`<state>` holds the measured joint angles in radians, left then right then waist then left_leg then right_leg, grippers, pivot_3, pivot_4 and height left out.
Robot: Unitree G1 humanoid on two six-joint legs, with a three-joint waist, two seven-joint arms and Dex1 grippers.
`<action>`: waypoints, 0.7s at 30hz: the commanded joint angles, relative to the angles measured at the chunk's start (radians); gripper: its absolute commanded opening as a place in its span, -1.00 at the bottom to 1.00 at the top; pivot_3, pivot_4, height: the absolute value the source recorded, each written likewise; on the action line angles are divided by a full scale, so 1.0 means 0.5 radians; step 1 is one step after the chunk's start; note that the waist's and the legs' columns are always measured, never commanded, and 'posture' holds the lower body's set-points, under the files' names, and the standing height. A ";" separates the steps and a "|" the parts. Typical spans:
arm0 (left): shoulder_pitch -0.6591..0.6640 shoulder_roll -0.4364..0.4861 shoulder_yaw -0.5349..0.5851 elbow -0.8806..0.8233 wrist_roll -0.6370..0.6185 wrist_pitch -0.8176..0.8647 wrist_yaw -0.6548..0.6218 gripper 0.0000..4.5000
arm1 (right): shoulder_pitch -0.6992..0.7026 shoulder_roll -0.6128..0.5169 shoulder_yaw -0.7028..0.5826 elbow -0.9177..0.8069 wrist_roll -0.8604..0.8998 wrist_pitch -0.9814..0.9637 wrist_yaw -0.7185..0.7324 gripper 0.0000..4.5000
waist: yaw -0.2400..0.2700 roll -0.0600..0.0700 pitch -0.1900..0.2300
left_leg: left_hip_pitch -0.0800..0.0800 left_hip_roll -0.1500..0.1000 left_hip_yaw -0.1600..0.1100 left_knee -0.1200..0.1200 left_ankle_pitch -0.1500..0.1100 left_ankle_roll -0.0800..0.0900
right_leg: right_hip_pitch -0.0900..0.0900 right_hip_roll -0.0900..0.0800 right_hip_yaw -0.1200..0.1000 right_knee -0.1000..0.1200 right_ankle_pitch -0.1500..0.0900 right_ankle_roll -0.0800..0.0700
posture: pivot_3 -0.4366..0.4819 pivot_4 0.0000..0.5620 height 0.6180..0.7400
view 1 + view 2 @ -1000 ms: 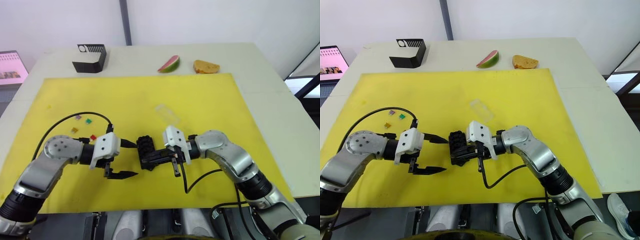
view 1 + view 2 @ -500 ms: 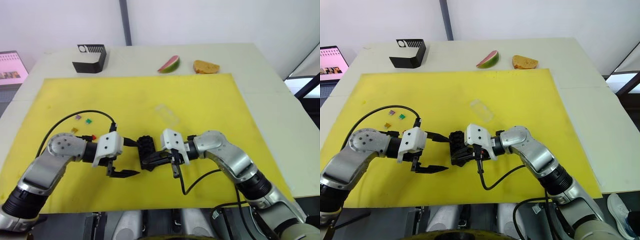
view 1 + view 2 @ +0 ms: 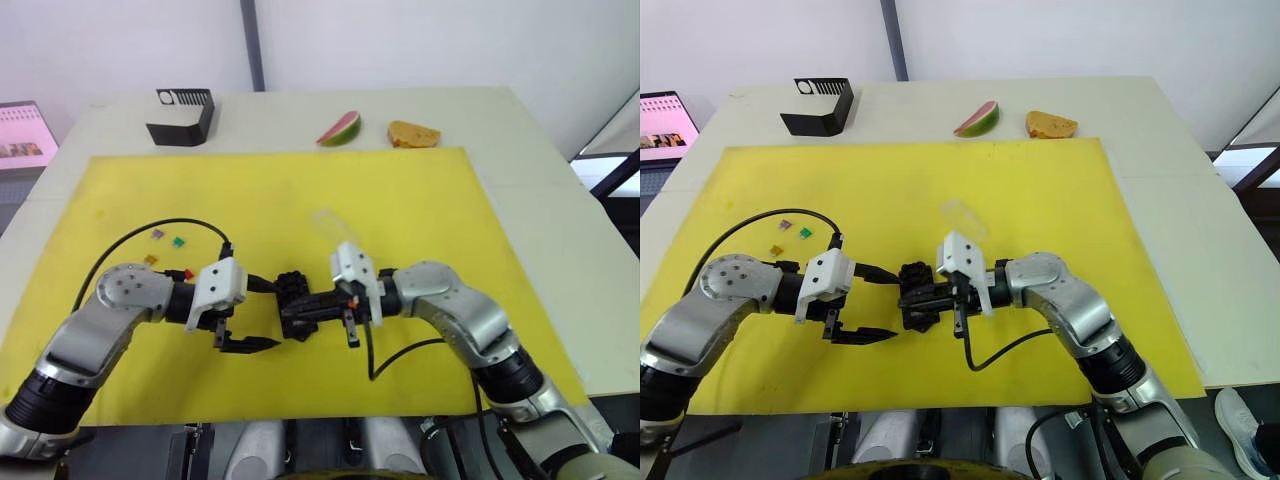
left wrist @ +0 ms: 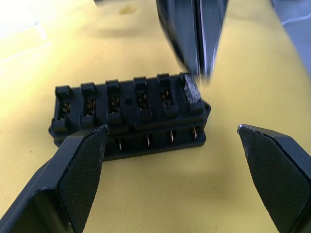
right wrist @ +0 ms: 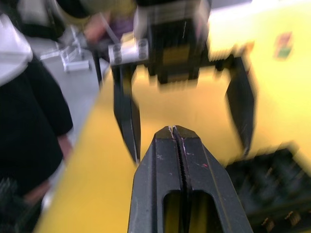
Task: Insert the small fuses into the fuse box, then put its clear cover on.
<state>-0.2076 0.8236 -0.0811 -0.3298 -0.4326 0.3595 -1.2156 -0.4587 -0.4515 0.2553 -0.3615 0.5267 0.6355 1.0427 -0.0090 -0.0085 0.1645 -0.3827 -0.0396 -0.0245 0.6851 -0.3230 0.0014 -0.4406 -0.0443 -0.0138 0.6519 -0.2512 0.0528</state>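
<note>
Both arms are bent inward, forearms low, so the two grippers face each other nose to nose. Left gripper (image 3: 247,315) has its jaws spread wide apart. Right gripper (image 5: 177,130) has its jaws pressed flat together, pointing at the left one.

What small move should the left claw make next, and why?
Probably close the open left claw on the fuse box to steady it. Its fingers straddle the box without gripping, one grey fuse sits in an end slot, and the shut right claw hovers just above it.
</note>
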 commanded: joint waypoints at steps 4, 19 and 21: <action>0.219 0.033 0.391 -0.212 -0.351 0.291 0.164 1.00 | 0.083 -0.272 -0.467 -0.139 0.064 0.128 -0.251 -0.88 | -0.001 0.000 0.000 | 0.001 0.000 0.000 -0.001 -0.001 0.001 | 0.000 0.000 0.000 0.000 0.000 0.000 | -0.05 -0.47 1.00; 1.488 -0.185 1.920 0.278 -0.631 0.695 0.528 1.00 | 0.730 -0.787 -1.360 0.211 -0.013 -0.059 -0.307 0.97 | 0.016 0.002 -0.001 | 0.022 0.002 0.001 -0.004 -0.003 0.005 | 0.025 0.000 0.000 -0.009 -0.002 0.000 | -0.05 -0.47 1.00; 1.479 -0.160 1.938 0.348 -0.601 0.663 0.521 1.00 | 0.713 -0.790 -1.333 0.212 -0.009 -0.068 -0.308 0.97 | 0.034 0.002 -0.001 | 0.023 0.002 0.001 -0.003 -0.003 0.006 | 0.026 -0.001 0.001 -0.009 -0.002 0.000 | -0.05 -0.47 1.00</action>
<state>0.5368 0.7234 0.8508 -0.1674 -0.7311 0.7115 -0.9465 -0.0869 -0.8343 -0.3962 -0.2403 0.5157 0.6233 0.8860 0.0082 -0.0073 0.1639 -0.3713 -0.0385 -0.0240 0.6835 -0.3247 0.0042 -0.4278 -0.0446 -0.0135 0.6474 -0.2524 0.0529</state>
